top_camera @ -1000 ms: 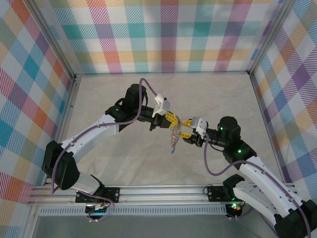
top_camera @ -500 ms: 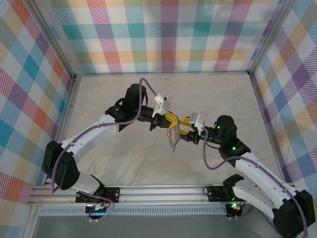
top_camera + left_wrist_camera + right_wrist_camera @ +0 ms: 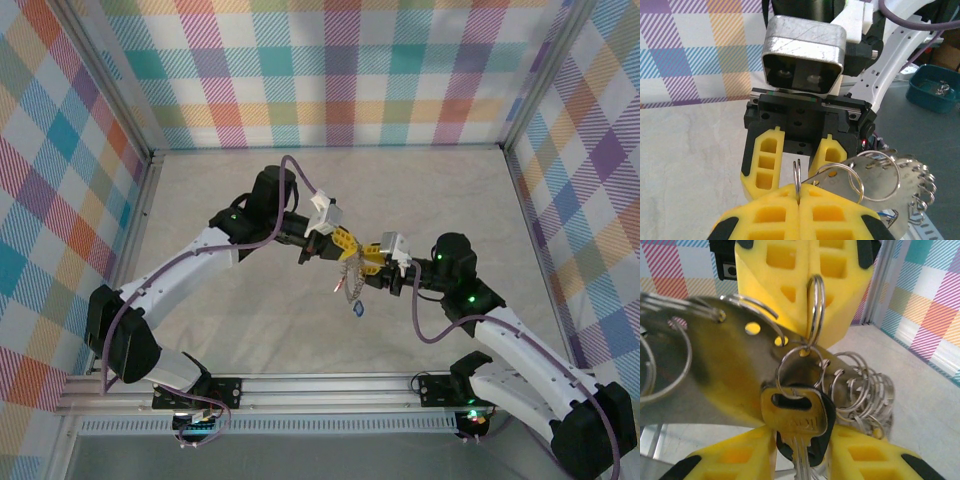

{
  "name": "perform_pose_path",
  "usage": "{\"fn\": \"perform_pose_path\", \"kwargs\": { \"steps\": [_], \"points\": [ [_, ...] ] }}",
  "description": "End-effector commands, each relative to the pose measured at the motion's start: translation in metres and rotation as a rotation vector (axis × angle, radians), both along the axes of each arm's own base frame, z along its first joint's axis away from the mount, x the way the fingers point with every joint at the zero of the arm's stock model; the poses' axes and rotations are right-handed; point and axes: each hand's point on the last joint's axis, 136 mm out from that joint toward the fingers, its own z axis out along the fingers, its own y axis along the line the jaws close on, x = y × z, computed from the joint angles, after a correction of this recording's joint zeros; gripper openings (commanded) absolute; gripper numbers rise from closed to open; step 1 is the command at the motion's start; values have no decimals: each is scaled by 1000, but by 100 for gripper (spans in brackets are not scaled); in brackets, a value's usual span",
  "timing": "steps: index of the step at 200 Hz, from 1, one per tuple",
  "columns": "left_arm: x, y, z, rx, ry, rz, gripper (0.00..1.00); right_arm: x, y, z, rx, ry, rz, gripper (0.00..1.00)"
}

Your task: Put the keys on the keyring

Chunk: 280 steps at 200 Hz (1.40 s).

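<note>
- While my left gripper (image 3: 799,197) is clamped shut on a small split ring (image 3: 797,172), that ring stands edge-on out of the yellow fingertips. I judge this offers it squarely to the other hand.
- At its far end the ring joins the keyring (image 3: 715,375), a flat metal plate pierced with holes and hung with many more rings. The whole bunch dangles in the air between the two grippers, above the middle of the table (image 3: 250,190).
- A brass-coloured key (image 3: 799,422) with a dark head cover hangs on its own ring just beside the clamped one.
- My right gripper (image 3: 800,455) has its fingers apart on either side of that key head. Whether they pinch it I cannot tell.
- My left arm (image 3: 190,265) bends in from the near left and my right arm (image 3: 510,340) from the near right, so the grippers meet nose to nose.
</note>
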Motion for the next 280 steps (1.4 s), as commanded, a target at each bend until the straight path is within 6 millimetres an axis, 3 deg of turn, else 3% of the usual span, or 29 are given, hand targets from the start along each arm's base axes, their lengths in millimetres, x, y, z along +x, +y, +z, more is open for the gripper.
{"fn": "perform_pose_path", "kwargs": {
  "steps": [1,64,123,156,227,280],
  "points": [
    [-11,3,11,-20,-42,-58,0,-12,2,5,4,-19,55,29],
    [-10,4,8,-7,-49,-46,0,-18,6,9,4,-2,110,16],
    [-10,5,5,2,-49,-41,0,-18,6,9,-1,4,112,13],
    [-11,6,1,19,-53,-46,0,-15,5,10,-11,1,87,6],
    [-13,7,-4,33,-46,-57,0,-8,5,27,-14,-27,65,0],
    [-15,9,-7,43,-46,-57,0,-6,3,26,-77,-30,63,0]
  ]
}}
